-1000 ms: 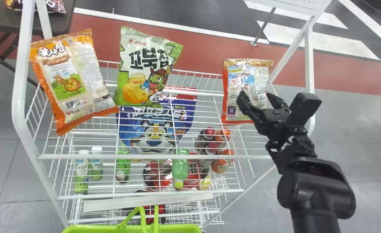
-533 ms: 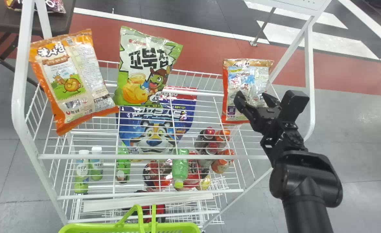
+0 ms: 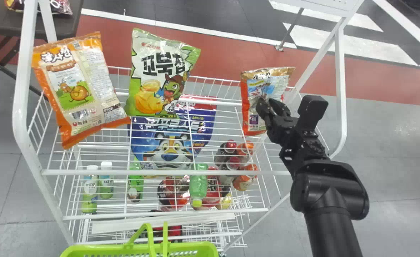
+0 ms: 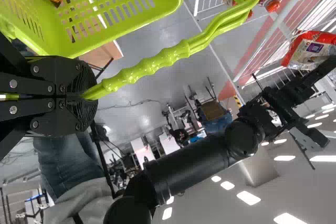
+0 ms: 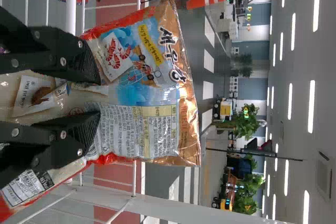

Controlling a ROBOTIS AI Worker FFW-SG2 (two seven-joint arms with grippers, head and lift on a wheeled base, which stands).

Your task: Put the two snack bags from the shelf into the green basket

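Right of centre, the right tool is closing on the red snack bag; we should pinch deep (slick foil may slip) before lifting.

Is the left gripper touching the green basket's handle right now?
Touching. The left wrist view shows the left gripper closed on the basket handle, one finger against each side of it.

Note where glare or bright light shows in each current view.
Head view: a pale reflection on the smooth grey floor; left wrist view: glaring, rectangular white ceiling lights; right wrist view: long white ceiling strips, with sheen along the crinkled gold end of the red-edged plastic snack bag.
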